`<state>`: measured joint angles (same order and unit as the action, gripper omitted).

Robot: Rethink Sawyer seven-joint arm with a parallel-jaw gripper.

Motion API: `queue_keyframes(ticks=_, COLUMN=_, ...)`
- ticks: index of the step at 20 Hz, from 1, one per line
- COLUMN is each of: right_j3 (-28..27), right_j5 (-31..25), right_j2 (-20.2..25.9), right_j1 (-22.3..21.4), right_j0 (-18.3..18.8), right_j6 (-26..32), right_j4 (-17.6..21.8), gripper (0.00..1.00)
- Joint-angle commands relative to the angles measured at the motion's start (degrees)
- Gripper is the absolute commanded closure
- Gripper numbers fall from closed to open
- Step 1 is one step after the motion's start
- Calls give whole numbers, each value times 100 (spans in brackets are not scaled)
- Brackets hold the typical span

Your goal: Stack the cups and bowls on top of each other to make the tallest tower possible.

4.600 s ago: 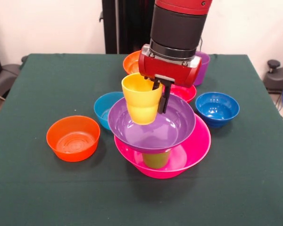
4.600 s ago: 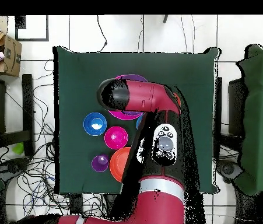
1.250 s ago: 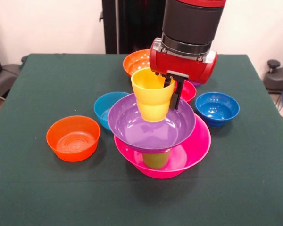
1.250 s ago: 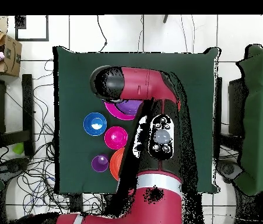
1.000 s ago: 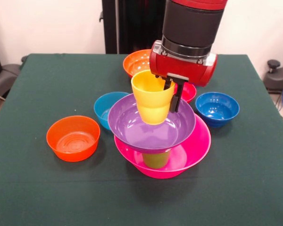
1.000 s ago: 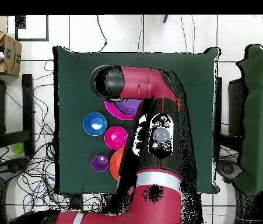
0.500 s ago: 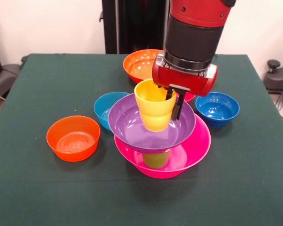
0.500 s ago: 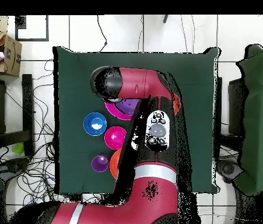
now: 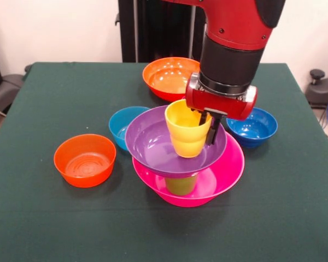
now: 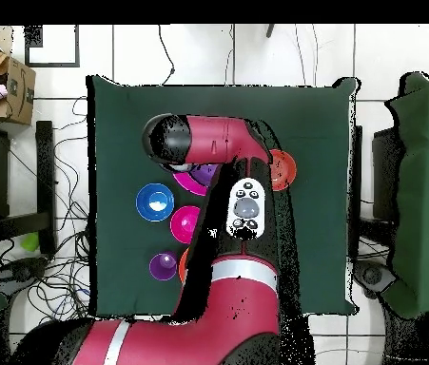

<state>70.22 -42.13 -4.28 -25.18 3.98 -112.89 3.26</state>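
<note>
My gripper point(image 9: 206, 124) is shut on the rim of the yellow cup point(image 9: 188, 129), one finger inside it and one outside. The cup hangs upright, low inside the big purple bowl point(image 9: 153, 146), right of that bowl's middle; whether it touches the bowl's floor I cannot tell. The purple bowl rests on the lime green cup point(image 9: 180, 185), which stands in the big pink bowl point(image 9: 221, 173); this is the tower. In the overhead view the arm hides all of the tower but a sliver of the purple bowl point(image 10: 204, 174) and of the big pink bowl. The purple cup point(image 10: 164, 266) stands apart.
Loose on the green cloth: a small orange bowl point(image 9: 85, 159), light blue bowl point(image 9: 119, 125), big orange bowl point(image 9: 169, 76) and dark blue bowl point(image 9: 253, 125). The overhead view also shows the small pink bowl point(image 10: 188, 223), dark blue bowl point(image 10: 155, 201) and small orange bowl point(image 10: 282, 169).
The gripper has carried the yellow cup rightward in the front view and lowered it deeper into the purple bowl. The arm's elbow has swung, which uncovers the small orange bowl in the overhead view.
</note>
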Motion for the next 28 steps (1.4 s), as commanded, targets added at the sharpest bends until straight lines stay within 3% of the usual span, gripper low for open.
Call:
queue_keyframes(ticks=1, right_j3=14, right_j5=324, right_j2=262, right_j1=70, right_j0=-98, right_j6=-120, right_j4=354, gripper=100)
queue_keyframes(ticks=18, right_j3=426, right_j5=425, right_j2=170, right_j1=-256, right_j0=66, right_j6=133, right_j4=372, gripper=100)
queue_keyframes(ticks=28, right_j3=503, right_j5=759, right_j2=163, right_j1=-69, right_j0=28, right_j6=-35, right_j4=395, gripper=100)
